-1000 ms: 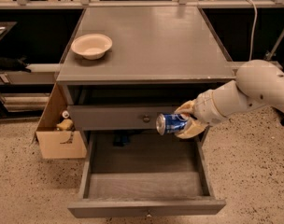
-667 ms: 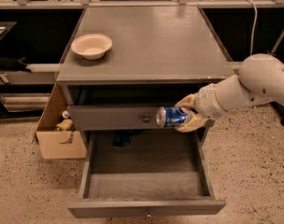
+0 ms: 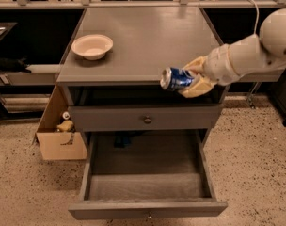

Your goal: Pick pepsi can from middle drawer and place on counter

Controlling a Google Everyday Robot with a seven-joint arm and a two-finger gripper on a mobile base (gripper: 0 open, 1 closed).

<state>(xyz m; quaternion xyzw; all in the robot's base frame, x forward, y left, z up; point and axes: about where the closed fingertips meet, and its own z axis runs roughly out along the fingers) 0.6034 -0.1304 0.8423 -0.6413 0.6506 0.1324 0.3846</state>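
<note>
The blue pepsi can [image 3: 175,78] lies on its side in my gripper [image 3: 192,77], which is shut on it. The cream fingers [image 3: 198,85] clasp the can from the right, and my white arm reaches in from the right edge. The can is held in the air at the front edge of the counter [image 3: 143,41], right of centre, well above the middle drawer [image 3: 147,185]. That drawer stands pulled out and shows a grey floor with a dark blue thing at the back left. The drawer front above it, with a dark knob [image 3: 146,120], is closed.
A cream bowl [image 3: 92,46] sits on the counter's left side. An open cardboard box [image 3: 60,131] with small items stands on the speckled floor left of the cabinet. Dark shelving and a rail run behind the counter.
My gripper has lifted the pepsi can from in front of the upper drawer front up to the level of the counter's front edge.
</note>
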